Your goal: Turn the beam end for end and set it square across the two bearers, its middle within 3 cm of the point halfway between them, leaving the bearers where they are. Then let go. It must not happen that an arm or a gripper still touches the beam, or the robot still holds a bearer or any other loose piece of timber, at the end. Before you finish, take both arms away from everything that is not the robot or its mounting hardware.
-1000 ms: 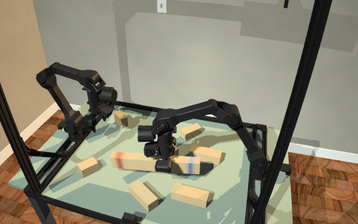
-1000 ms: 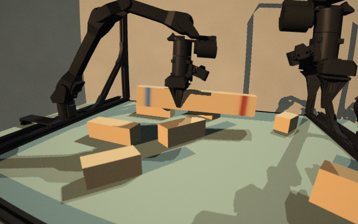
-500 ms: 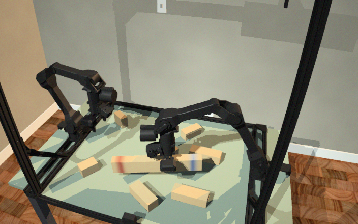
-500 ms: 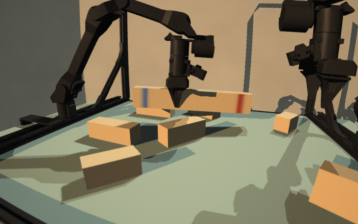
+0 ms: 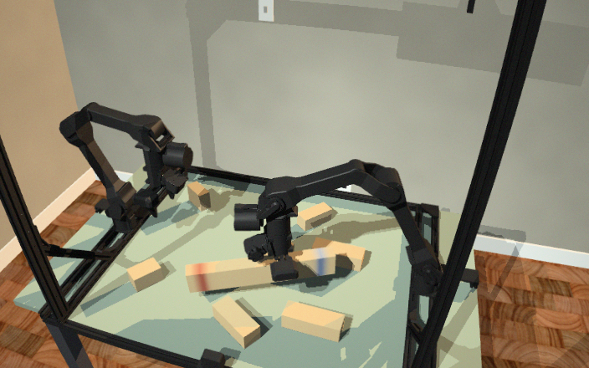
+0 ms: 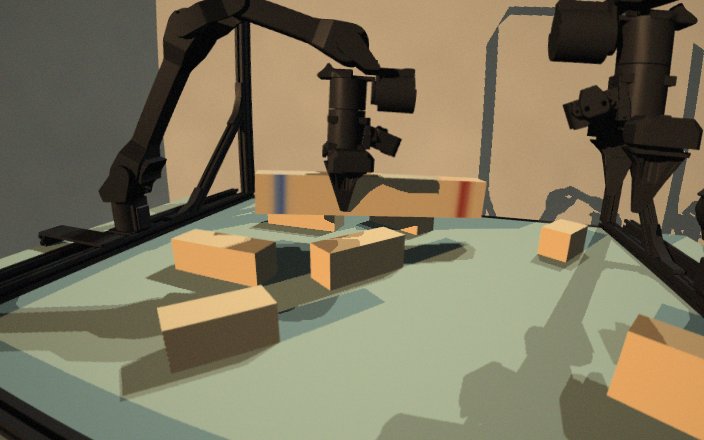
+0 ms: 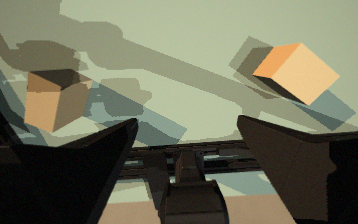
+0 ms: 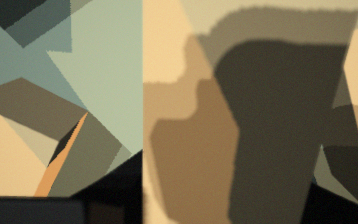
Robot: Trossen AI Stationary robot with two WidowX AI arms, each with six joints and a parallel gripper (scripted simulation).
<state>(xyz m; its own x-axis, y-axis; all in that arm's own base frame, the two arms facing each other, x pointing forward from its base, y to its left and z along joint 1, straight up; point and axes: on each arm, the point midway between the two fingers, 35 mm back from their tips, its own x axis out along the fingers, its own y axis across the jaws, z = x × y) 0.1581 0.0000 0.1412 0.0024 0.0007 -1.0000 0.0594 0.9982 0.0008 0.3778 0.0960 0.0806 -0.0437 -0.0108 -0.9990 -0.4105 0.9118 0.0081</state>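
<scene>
Both arms are matte black, with angular, tapering links and bulky joints. Each wrist carries a stubby cylinder beside a rounded barrel; the tools have dark, wedge-shaped fingers.
</scene>
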